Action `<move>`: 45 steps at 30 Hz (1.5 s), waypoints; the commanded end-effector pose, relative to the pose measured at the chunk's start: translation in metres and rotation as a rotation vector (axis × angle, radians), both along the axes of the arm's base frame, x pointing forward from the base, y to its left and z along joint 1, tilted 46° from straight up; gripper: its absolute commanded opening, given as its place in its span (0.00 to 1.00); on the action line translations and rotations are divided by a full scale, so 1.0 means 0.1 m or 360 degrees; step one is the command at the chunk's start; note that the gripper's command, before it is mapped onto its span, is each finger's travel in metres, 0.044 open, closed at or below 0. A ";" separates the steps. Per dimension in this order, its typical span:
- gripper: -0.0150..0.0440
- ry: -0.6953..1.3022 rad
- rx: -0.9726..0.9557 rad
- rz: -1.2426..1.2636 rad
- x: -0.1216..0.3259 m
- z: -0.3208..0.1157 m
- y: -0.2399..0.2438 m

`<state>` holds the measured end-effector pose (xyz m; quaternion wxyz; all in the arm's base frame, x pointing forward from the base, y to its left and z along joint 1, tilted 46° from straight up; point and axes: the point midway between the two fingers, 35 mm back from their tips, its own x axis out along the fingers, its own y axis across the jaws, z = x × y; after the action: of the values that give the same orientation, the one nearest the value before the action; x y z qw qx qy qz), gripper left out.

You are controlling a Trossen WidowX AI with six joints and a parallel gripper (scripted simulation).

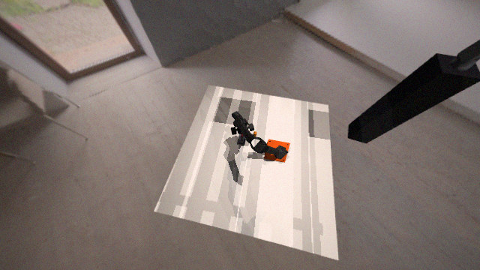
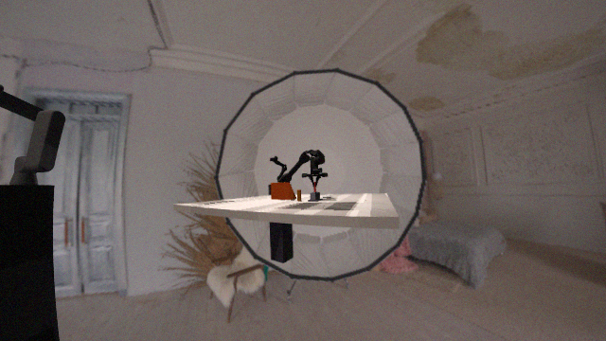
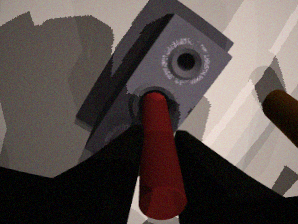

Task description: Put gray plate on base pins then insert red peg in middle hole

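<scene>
The gray plate lies on the darker base. One end hole shows open at its upper right in the wrist view; the other end is shadowed and partly hidden by a finger. The pins are hard to make out. My gripper is above the plate and shut on the red peg. The peg's far end is at the plate's middle hole, with the dark hole rim showing around it. I cannot tell how deep it is in the hole. In the top view the arm largely hides the plate.
An orange-brown cylinder stands beside the plate, to the right in the wrist view. The arm's orange mount is on the table behind it. Shadows and light stripes cross the table.
</scene>
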<state>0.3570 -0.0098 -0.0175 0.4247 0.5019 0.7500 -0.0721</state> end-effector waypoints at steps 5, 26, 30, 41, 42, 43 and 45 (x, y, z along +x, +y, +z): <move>0.25 0.0008 0.0003 -0.0008 -0.01 -0.01 0.01; 0.51 -0.0002 0.0000 0.0000 0.00 0.00 0.00; 0.51 -0.0002 0.0000 0.0000 0.00 0.00 0.00; 0.51 0.0020 0.0012 -0.0017 0.00 0.04 -0.05; 0.51 0.0020 0.0012 -0.0017 -0.01 0.04 -0.06; 0.51 0.0020 0.0012 -0.0017 -0.01 0.04 -0.06; 0.51 0.0021 0.0012 -0.0017 -0.01 0.05 -0.07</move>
<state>0.3555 -0.0155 -0.0142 0.4154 0.5087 0.7501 -0.0777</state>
